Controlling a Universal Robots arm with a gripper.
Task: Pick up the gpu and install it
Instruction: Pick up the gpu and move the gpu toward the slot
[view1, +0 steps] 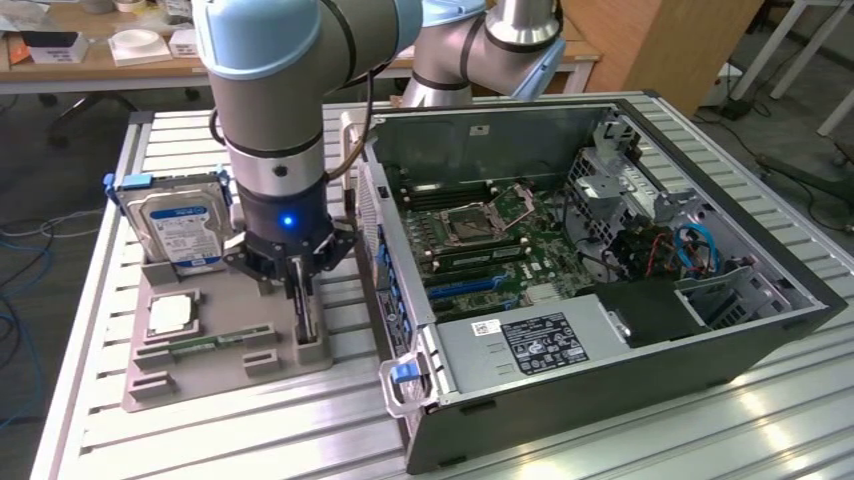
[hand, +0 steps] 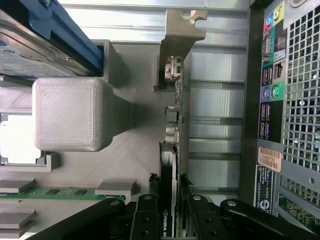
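The gpu (view1: 306, 322) stands on edge in a slot at the side of the grey holder tray (view1: 227, 375) nearest the computer. In the wrist view the gpu (hand: 173, 125) is a slim dark strip ending in a pale metal bracket (hand: 181, 30). My gripper (view1: 296, 285) reaches down onto the card's upper edge. Its black fingers (hand: 146, 217) sit tight against both faces of the card, so my gripper (hand: 170, 222) is shut on it. The card's lower edge still rests in the tray.
The open computer case (view1: 601, 250) lies close beside the tray, its rear ports (hand: 272, 95) facing the card. On the tray are a silver hard drive (view1: 180, 225), a processor (view1: 174, 315), a green memory stick (view1: 200, 345) and a grey post (hand: 70, 112).
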